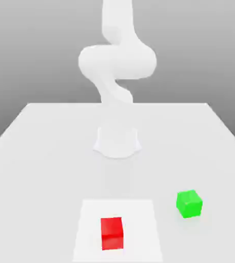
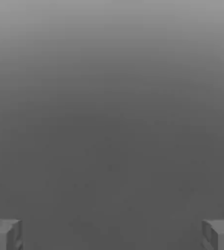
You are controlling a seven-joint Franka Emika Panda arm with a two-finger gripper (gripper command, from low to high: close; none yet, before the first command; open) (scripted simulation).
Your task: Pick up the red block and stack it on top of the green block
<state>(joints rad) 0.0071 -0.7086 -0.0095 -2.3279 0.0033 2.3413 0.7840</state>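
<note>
The red block [image 1: 112, 232] lies on a pale square patch [image 1: 89, 226] near the front of the white table [image 1: 47, 154]. The green block [image 1: 189, 203] sits on the table to the exterior view's right of the red one, a little farther back, apart from it. In the hand view my gripper [image 2: 112, 234] stands open, its two grey fingertips [image 2: 4, 234] wide apart with nothing between them, looking out at plain grey background. The white arm [image 1: 117, 61] rises from its base [image 1: 117, 141] at the table's middle.
The arm's round base stands behind the blocks in the middle of the table. The table's edges run at the exterior view's left and right and at the back.
</note>
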